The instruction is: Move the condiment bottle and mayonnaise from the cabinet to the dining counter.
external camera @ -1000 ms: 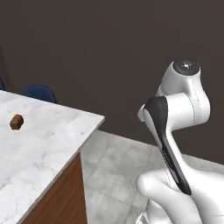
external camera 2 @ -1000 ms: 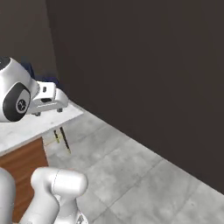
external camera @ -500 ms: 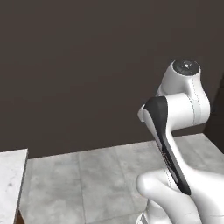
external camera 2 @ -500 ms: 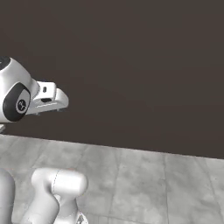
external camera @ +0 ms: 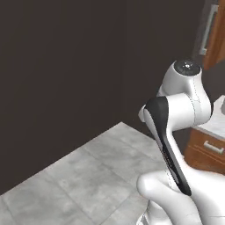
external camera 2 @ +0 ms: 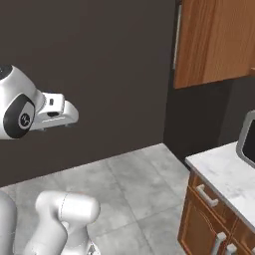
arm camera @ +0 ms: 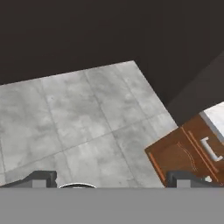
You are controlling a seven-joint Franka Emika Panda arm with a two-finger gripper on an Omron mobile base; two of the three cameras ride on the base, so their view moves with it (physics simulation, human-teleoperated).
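Note:
The cabinet (external camera 2: 214, 42) hangs at the upper right, reddish-brown wood with a long grey bar handle (external camera 2: 175, 37); its edge also shows in the left base view (external camera: 217, 37). Its inside is hidden from here. The condiment bottle, the mayonnaise and the dining counter are out of view. My gripper (arm camera: 113, 180) is open, its two dark fingertips (arm camera: 41, 177) far apart with nothing between them, held above the grey tiled floor (arm camera: 78, 118) and well away from the cabinet.
A lower wooden cabinet with drawers (external camera 2: 209, 209) under a narrow marble worktop (external camera 2: 224, 169) stands at the right, also seen from the hand (arm camera: 183, 153). A grey appliance edge (external camera 2: 247, 139) sits on that worktop. A dark wall (external camera: 66, 66) runs behind the floor.
The base has turned, so the whole scene has swung. The marble counter has left the picture on the left and the wall cabinet and lower cabinets have come in on the right. The arm keeps its pose.

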